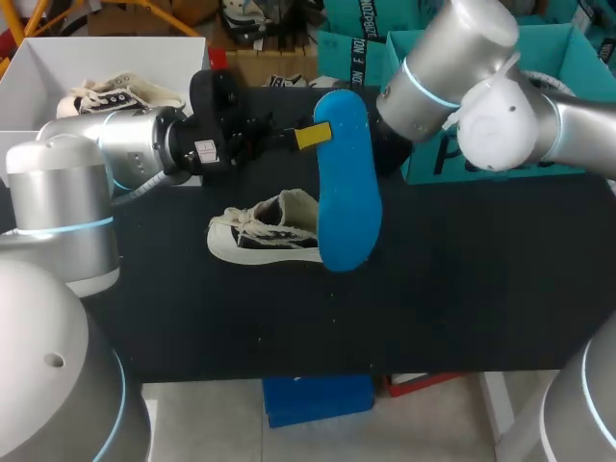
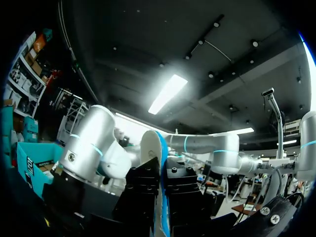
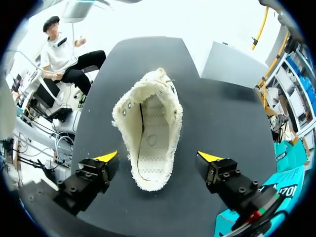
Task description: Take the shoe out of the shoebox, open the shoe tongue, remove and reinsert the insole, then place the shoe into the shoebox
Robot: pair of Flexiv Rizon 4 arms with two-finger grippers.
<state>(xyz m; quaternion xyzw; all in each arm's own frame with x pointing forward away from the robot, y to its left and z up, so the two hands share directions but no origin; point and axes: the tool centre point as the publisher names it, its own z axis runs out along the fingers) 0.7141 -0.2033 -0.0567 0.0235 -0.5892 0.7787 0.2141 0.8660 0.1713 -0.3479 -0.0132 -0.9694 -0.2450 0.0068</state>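
Blue foam insole [image 1: 346, 183] is already out, clamped upright in the left gripper [image 1: 310, 136] above the canvas shoe [image 1: 265, 236]. The shoe lies on the black table [image 1: 462, 289], outside the white shoebox [image 1: 115, 48]. Reinserting and boxing look left to do. The right gripper [image 3: 158, 157] hovers over the shoe's mouth, fingers spread wide.

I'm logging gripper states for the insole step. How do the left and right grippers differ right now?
The left gripper is shut on the blue insole; the right gripper is open and empty. The left holds the insole above the table, while the right hangs over the shoe, facing its opening. Both have yellow tips.
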